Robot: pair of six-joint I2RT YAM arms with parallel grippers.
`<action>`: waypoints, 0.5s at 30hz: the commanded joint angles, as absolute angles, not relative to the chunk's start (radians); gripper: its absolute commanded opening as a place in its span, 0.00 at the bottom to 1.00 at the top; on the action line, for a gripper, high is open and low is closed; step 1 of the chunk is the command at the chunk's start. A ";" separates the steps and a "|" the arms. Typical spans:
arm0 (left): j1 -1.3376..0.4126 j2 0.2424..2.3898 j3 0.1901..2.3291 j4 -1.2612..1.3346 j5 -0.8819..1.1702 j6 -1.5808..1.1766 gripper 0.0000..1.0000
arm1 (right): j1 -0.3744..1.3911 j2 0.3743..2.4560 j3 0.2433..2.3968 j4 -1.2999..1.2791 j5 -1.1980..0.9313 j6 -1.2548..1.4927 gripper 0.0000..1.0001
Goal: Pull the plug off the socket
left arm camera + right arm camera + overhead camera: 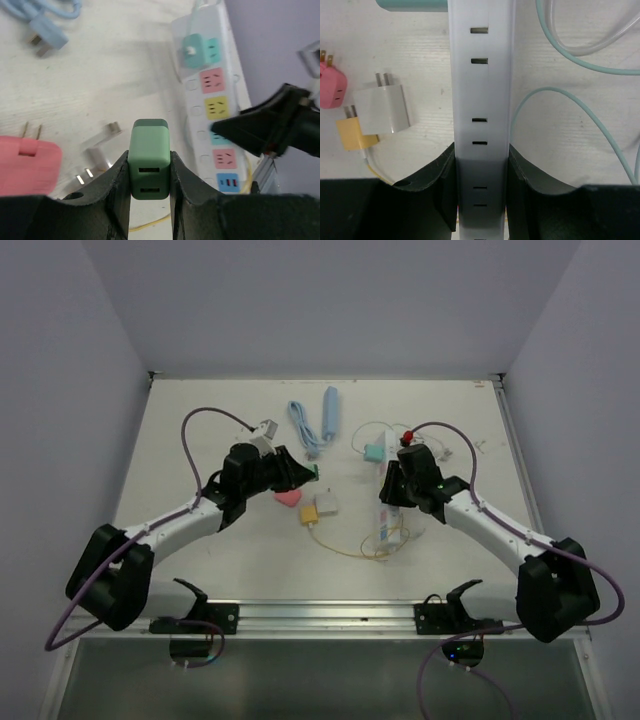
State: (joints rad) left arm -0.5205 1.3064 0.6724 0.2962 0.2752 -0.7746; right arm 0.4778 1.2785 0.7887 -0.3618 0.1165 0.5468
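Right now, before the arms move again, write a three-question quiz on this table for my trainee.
1. True or false: the left gripper is shut on a green plug.
2. The right gripper is: A, open above the table; B, shut on the power strip; C, out of every view.
3. What colour is the seated plug at the end of the power strip?

Key: 1 true. 2 B. 3 teal.
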 commanded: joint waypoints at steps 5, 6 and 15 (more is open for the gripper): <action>-0.440 1.548 0.684 0.362 0.350 -0.813 0.04 | 0.485 1.189 0.785 -0.196 -0.063 0.453 0.00; -0.436 1.590 0.701 0.368 0.353 -0.815 0.05 | 0.485 1.187 0.784 -0.195 -0.083 0.448 0.00; -0.422 1.608 0.718 0.345 0.354 -0.825 0.57 | 0.489 1.170 0.749 -0.141 -0.150 0.448 0.00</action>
